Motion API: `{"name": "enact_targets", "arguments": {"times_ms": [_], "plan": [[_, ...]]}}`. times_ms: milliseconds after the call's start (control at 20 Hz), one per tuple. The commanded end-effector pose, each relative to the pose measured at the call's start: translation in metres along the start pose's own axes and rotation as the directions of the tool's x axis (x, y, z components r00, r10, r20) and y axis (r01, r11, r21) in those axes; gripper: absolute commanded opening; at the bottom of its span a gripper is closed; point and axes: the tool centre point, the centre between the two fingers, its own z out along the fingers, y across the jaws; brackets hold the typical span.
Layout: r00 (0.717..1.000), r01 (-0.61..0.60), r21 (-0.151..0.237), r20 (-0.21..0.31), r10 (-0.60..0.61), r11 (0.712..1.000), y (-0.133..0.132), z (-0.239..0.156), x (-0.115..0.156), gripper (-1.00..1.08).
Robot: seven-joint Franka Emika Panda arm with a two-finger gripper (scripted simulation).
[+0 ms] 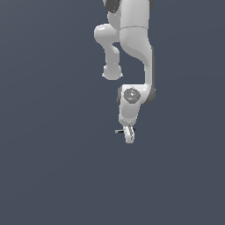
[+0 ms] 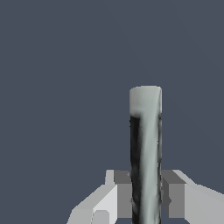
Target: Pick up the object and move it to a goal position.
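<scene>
In the exterior view the stick [image 1: 118, 131] is showing as a very small, thin, dark sliver poking out toward the exterior view's left from the gripper [image 1: 128, 134], which is hanging at the bottom of the white arm [image 1: 136, 52] against a plain blue-grey background. Its long axis is lying roughly level in that view, with the free end pointing to the exterior view's left and the other end disappearing behind the fingers; it is far shorter than the arm's links and only a small part of it is sticking out. Moving across to the wrist view, the same stick [image 2: 145, 153] is filling much of the picture as a rounded rod: a light grey band is capping its far end, and below that its surface is running in lengthwise streaks of black and pale grey-green. Here it is running straight away from the camera, its capped end pointing away from the wrist and its near end passing out of frame between the two fingers [image 2: 177, 197]. The dark pads are pressing against the rod on both sides with no gap showing, so the gripper [image 2: 146, 197] is clamping the stick. No surface is showing under the stick in either view, only the uniform background.
</scene>
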Motion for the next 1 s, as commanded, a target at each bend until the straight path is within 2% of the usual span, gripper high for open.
{"name": "enact_targets", "arguments": {"times_ms": [0,500,950], "plan": [[1.0,0.0,0.0,0.0,0.0,1.0,0.0,-0.001,0.0,-1.0],[1.0,0.0,0.0,0.001,0.0,1.0,0.013,-0.029,0.009,-1.0],[1.0,-0.001,0.0,0.003,0.001,1.0,0.04,-0.088,0.027,-1.0]]}}
